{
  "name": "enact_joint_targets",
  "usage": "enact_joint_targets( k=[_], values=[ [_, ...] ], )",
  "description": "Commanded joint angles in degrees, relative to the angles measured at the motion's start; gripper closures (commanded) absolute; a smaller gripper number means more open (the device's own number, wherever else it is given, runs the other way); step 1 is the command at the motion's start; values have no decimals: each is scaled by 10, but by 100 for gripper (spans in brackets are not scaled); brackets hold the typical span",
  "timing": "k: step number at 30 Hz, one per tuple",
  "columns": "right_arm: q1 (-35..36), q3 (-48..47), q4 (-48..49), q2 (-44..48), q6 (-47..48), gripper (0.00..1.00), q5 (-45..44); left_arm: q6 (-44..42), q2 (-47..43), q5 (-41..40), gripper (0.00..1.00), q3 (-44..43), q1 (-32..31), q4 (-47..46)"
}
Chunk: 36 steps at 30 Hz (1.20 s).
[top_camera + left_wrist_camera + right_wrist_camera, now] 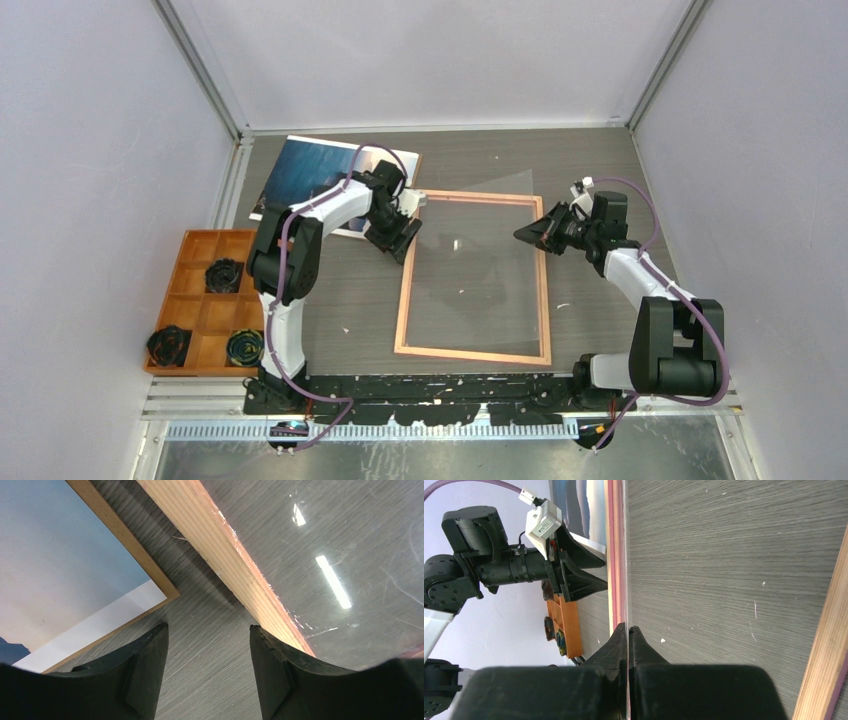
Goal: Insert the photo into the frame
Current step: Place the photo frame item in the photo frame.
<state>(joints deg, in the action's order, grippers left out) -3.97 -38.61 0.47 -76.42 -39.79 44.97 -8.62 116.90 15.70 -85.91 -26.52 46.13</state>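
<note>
The photo (310, 180) lies face up at the back left on a brown backing board (131, 546); the left wrist view shows its pale sky and white margin (60, 565). The frame (472, 352) lies flat in the middle, wood-brown side up, its left side (220, 550) running past my left gripper. My left gripper (402, 240) (209, 630) hangs open over bare table between the photo's corner and the frame, holding nothing. My right gripper (520, 234) (628, 627) is shut on the edge of a clear pane (480, 250), which is raised on that side above the frame.
An orange compartment tray (190, 237) with dark rolls in it sits at the near left. The frame's right side (824, 645) passes close by my right gripper. Pale walls close in the table at the back and on both sides.
</note>
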Motion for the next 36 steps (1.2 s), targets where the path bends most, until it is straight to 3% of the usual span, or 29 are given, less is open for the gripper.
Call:
enact_joint_targets(
  k=[1, 4, 10, 16, 24, 29, 36],
  values=[
    [0, -12, 4, 2, 19, 91, -22, -13, 32, 19, 37, 24, -10, -22],
    [2, -20, -38, 5, 42, 71, -47, -14, 31, 16, 37, 26, -10, -22],
    [14, -38, -92, 5, 79, 50, -86, -15, 27, 16, 37, 29, -9, -24],
    [33, -51, -123, 0, 99, 36, -133, -16, 28, 14, 37, 29, -9, -22],
    [86, -97, -182, -16, 128, 30, -224, -18, 26, 12, 37, 31, -9, -20],
    [95, -106, -194, -14, 136, 15, -246, -21, 25, 7, 37, 33, -9, -20],
    [108, -124, -222, -8, 152, 11, -295, -22, 26, 6, 37, 35, -8, -20]
  ],
)
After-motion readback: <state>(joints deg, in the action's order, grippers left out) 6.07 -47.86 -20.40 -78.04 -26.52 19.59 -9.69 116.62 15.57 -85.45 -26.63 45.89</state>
